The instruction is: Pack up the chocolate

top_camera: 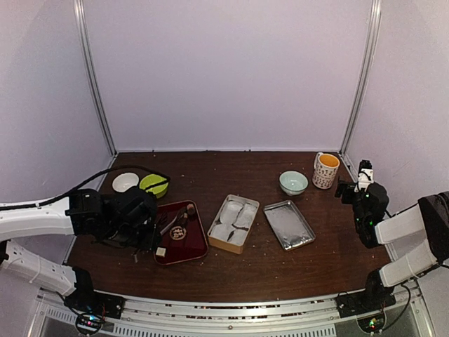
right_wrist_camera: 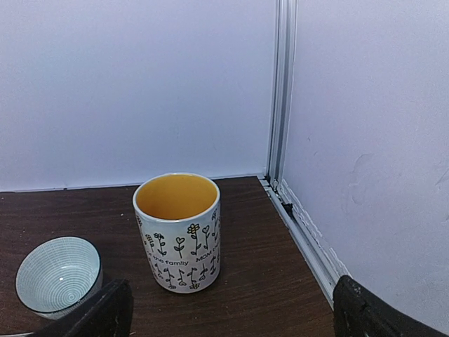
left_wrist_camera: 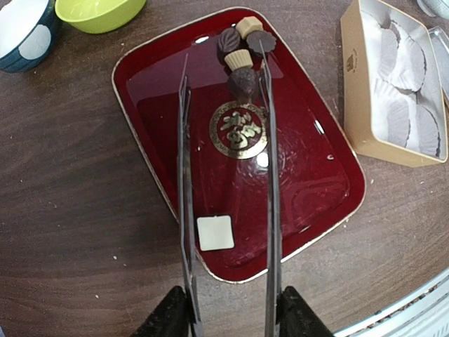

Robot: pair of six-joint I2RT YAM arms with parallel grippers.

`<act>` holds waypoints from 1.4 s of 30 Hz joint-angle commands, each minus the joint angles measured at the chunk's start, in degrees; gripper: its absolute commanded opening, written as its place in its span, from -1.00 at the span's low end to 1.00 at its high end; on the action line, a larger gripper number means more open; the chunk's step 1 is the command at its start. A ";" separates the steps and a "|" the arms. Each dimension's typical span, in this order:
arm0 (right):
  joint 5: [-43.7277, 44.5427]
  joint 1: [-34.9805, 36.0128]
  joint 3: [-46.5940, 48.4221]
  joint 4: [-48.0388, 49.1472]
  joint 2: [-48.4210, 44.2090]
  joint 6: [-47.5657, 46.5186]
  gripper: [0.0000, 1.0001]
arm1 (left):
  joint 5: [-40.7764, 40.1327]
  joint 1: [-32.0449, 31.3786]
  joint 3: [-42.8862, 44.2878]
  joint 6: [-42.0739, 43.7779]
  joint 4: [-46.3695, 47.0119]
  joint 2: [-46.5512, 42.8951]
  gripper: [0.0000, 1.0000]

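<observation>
Left gripper (left_wrist_camera: 223,49) open and empty, fingers straddling the chocolate (left_wrist_camera: 244,83) clustered at the red tray's (left_wrist_camera: 309,182) 12 o'clock end; recommend centring on one lump, closing gently, then lifting clear toward the box (left_wrist_camera: 358,91) at 2 o'clock.

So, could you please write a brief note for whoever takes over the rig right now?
Left hand: open, its fingers either side of the chocolates at one end of the red tray.
Right hand: open, holding nothing, facing the mug.
Done: nothing yet; the paper cups in the box look empty.
Left: pick up each chocolate and set it in the box.
</observation>
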 commanded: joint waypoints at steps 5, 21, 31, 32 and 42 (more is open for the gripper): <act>0.55 -0.41 0.73 0.03 0.12 0.63 1.00 | -1.50 0.31 3.51 1.42 -0.20 5.36 -0.13; 0.56 -0.42 0.76 0.04 0.09 0.62 1.00 | -2.47 0.35 10.35 0.79 -5.86 14.74 -0.30; 0.59 -0.38 0.75 0.03 0.08 0.63 1.00 | -3.71 0.35 10.93 0.11 -6.05 14.79 -0.39; 0.57 -0.40 0.64 0.03 0.07 0.67 1.00 | -3.79 0.34 10.94 -0.01 -6.05 14.61 -0.42; 0.61 -0.44 0.74 0.03 0.13 0.59 1.00 | -3.92 0.35 11.12 0.56 -5.71 14.22 -0.45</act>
